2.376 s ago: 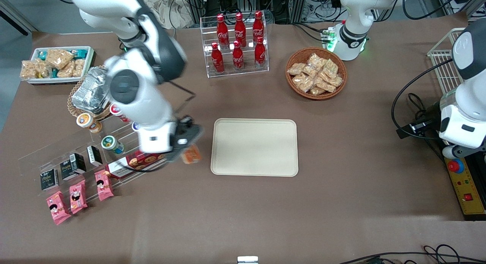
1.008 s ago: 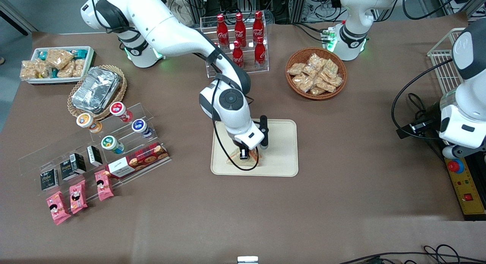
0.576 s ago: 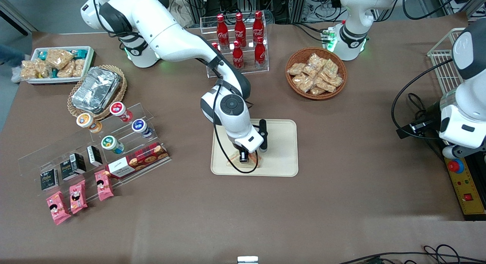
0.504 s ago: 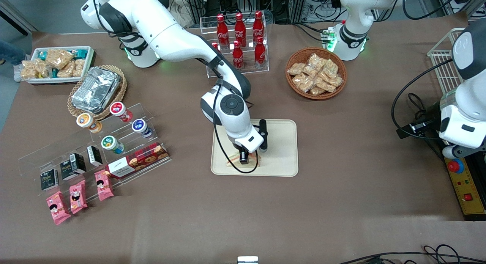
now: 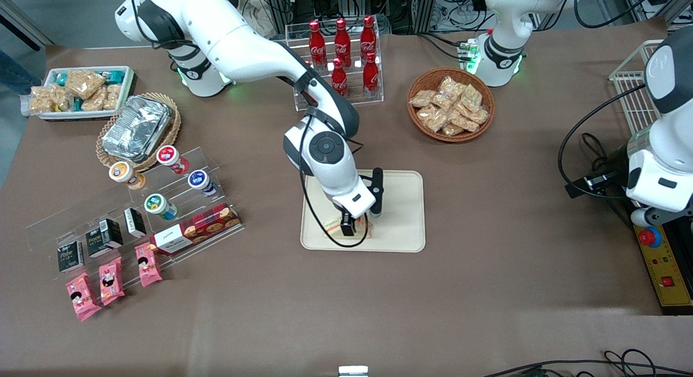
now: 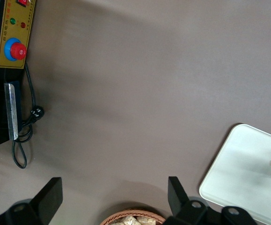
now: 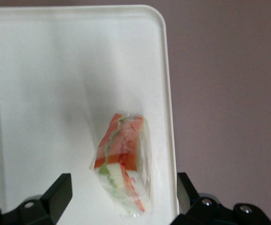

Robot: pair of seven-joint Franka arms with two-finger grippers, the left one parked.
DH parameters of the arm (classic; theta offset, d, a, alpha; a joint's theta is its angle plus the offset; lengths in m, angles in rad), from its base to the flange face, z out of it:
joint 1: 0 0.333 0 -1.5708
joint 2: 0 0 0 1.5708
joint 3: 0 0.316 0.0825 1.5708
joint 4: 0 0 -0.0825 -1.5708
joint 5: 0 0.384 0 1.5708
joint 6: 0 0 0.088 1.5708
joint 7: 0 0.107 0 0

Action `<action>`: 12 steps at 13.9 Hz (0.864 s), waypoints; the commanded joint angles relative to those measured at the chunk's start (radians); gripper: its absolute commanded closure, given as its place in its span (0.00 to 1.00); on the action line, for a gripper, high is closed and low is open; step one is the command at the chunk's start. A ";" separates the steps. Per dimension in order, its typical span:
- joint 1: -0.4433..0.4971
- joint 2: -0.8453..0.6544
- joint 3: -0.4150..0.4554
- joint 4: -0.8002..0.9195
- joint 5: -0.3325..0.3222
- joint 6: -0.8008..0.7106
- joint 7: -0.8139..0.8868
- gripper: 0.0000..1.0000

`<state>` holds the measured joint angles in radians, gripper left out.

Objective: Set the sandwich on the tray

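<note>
Clear-wrapped sandwich (image 7: 123, 161) on tray (image 7: 41, 70), gripper (image 7: 121, 199) above, parted.

Clear-wrapped triangular sandwich (image 7: 123, 164) with orange-red and green filling, lying near rim of cream rectangular tray (image 7: 41, 70), gripper (image 7: 121, 206) spread wide above it, brown tabletop (image 7: 229, 93) alongside

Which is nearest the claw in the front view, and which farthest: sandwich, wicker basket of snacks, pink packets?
Claw open above the tray.
1. Sandwich: on the tray, under the claw.
2. Wicker basket: farther from the camera, toward the parked arm.
3. Pink packets: farthest from the claw, at the lower left.
</note>
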<state>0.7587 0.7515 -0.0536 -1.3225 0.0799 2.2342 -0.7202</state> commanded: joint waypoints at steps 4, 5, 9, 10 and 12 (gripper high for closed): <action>-0.084 -0.211 -0.019 -0.024 0.029 -0.301 0.227 0.01; -0.110 -0.246 -0.019 -0.026 0.029 -0.355 0.273 0.01; -0.226 -0.345 -0.017 -0.027 0.027 -0.527 0.454 0.01; -0.258 -0.365 -0.019 -0.027 0.021 -0.557 0.461 0.01; -0.347 -0.412 -0.020 -0.027 0.017 -0.614 0.459 0.01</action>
<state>0.4843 0.4018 -0.0835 -1.3163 0.0895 1.6669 -0.2850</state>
